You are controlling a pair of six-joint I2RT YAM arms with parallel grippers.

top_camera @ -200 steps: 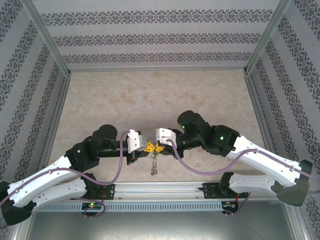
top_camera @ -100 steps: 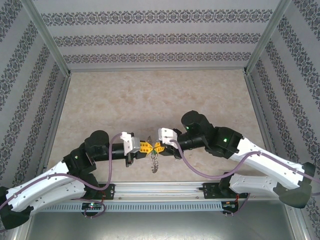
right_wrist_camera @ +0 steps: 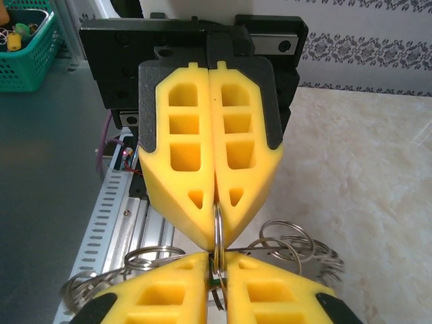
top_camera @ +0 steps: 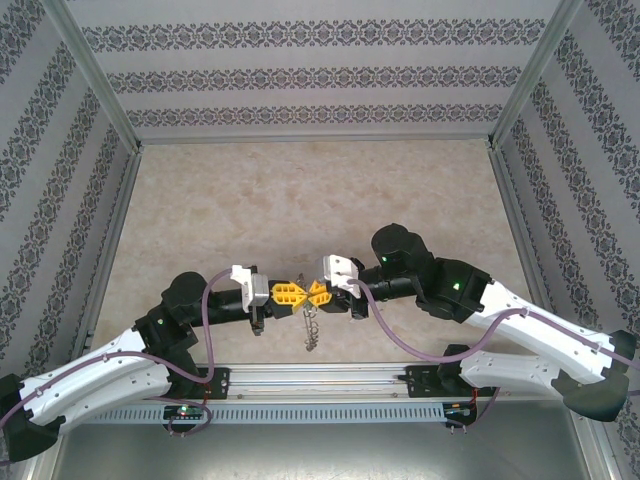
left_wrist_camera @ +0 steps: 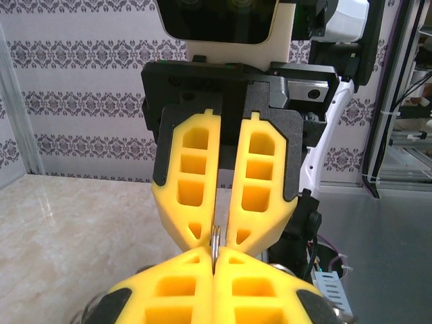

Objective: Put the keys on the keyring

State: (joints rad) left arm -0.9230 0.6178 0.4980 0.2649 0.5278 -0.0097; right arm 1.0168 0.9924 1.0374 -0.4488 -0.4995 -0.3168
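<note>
Left arm (top_camera: 190, 300) drew back | left jaws pinch keyring (right_wrist_camera: 218, 233) | right jaws parted

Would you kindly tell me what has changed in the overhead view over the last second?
The left arm swung down toward the near edge and stretched flatter, so more of the yellow fingers of the left gripper shows. The right arm shifted slightly nearer too. Unchanged: the right gripper still meets the left tip to tip, with the keyring hanging between them.
</note>
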